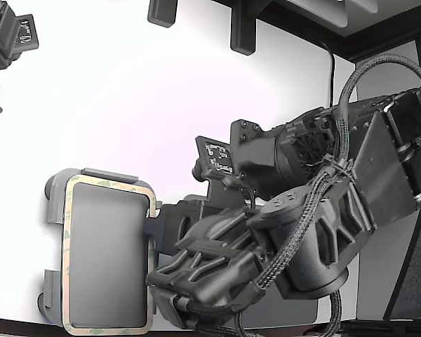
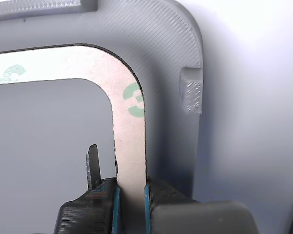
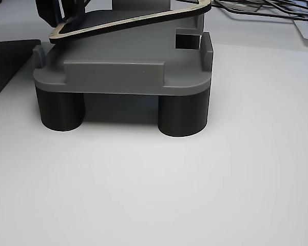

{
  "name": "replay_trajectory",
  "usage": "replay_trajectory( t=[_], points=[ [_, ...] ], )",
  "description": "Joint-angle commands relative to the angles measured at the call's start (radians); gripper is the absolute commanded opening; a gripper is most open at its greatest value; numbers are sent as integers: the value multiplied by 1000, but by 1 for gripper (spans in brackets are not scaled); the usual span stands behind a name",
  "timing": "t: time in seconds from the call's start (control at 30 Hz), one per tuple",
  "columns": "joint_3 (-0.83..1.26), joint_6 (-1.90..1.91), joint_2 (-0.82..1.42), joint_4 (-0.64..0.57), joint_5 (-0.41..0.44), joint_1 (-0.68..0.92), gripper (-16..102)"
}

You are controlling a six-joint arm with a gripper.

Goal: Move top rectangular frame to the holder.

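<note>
The top rectangular frame (image 1: pixel 67 253), a thin beige outline with greenish marks, hangs over the light grey holder (image 1: pixel 55 203) at the lower left of the exterior view. My gripper (image 1: pixel 153 225) is shut on the frame's long side nearest the arm. In the wrist view my gripper (image 2: pixel 131 195) clamps the beige strip (image 2: pixel 129 141) between blue-edged pads, with the holder's floor (image 2: pixel 166 58) and a raised tab (image 2: pixel 191 92) behind it. In the other view the frame (image 3: pixel 133 20) sits tilted above the holder (image 3: pixel 123 77), not flat in it, with my gripper (image 3: pixel 59 13) at its near corner.
The holder stands on dark round legs (image 3: pixel 182 115) on a white table. Several more thin frames (image 3: pixel 262 7) lie behind it. A dark mat (image 3: pixel 5 61) lies beside it. A second arm (image 1: pixel 7 42) is at the exterior view's upper left, with black brackets (image 1: pixel 242 31) along the far edge.
</note>
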Motion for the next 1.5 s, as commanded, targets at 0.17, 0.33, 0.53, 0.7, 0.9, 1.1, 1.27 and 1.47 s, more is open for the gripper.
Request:
replay_trajectory(
  t=[0.17,0.33,0.53,0.7,0.9,1.1,1.27,1.47],
  points=[
    [-21,2,17,11,14,-20,-11],
    [-23,5,8,11,18,-20,-11],
    [-21,5,-2,11,15,-20,-11],
    [-25,5,-15,11,6,-25,-11],
    [-21,8,-14,11,6,-25,-11],
    [-15,11,-14,11,6,-25,-11],
    [-6,11,-9,11,5,-25,-11],
    [6,12,-3,11,3,-28,-11]
  ],
)
